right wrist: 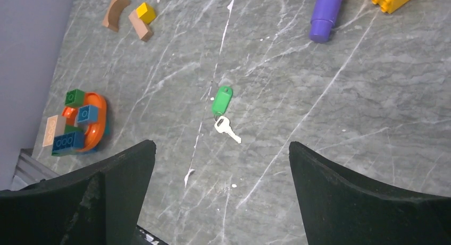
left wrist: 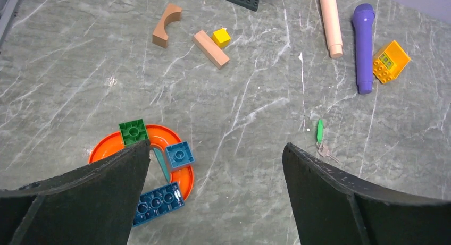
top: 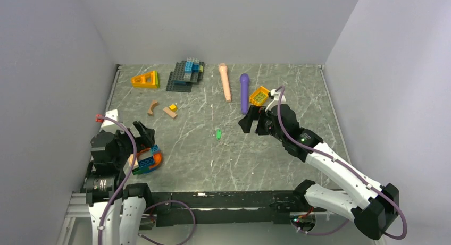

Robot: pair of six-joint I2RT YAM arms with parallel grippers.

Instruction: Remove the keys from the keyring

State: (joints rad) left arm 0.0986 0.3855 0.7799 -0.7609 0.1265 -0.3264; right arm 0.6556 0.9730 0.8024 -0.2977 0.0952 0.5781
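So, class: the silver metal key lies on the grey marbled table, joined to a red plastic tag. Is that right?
Not quite: the plastic tag joined to the silver metal key is green, not red, as the right wrist view shows.

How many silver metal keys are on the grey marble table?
1: a small silver metal key lies centrally, joined to the green plastic tag. No second can be seen.
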